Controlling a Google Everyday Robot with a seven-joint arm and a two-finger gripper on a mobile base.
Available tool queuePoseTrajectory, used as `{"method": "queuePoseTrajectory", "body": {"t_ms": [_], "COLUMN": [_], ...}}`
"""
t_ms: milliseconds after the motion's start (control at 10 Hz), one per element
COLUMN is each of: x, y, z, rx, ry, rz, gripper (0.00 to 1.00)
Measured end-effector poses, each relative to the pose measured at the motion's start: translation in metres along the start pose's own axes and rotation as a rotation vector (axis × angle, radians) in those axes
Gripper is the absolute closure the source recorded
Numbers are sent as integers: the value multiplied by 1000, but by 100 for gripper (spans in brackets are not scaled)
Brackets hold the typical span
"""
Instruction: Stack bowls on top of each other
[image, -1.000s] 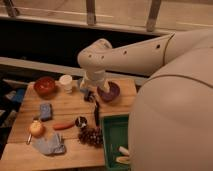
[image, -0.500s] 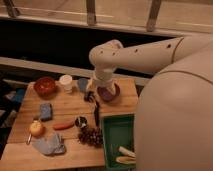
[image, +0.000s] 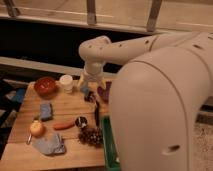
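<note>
Right now the gripper (image: 90, 94) hangs well above the wooden worktop (image: 70, 107) toward its far edge, between the white cup (image: 66, 82) and the dark purple bowl (image: 103, 92). The hand is wide open, but I cannot tell whether it touches the bowl.

The robot's white arm (image: 150, 95) fills the right of my view, hiding the right edge of the worktop, part of the purple bowl and most of the green tray (image: 106, 142) at the near right.

The red-orange bowl (image: 45, 86) sits upright at the far left corner, just beside the cup and well apart from the purple one.

A blue sponge (image: 46, 111) lies by the left edge. Closer to the near edge are a yellowish round fruit (image: 37, 128), an orange-red carrot-like piece (image: 63, 126), a grey-blue cloth (image: 50, 145), a small dark round object (image: 81, 121), a dark slender utensil (image: 96, 114) and a dark clustered bunch (image: 91, 136).
</note>
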Motion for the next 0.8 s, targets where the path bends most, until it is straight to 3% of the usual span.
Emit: {"method": "queuePoseTrajectory", "body": {"t_ms": [500,700,800], "x": [-55,-72,-76], "y": [111,160,173], "z": [21,23,22], "rx": [-34,-112,-139], "ry": [-63,-126,-149], "rz": [-91,-103,-105], "gripper": [20,20,20]}}
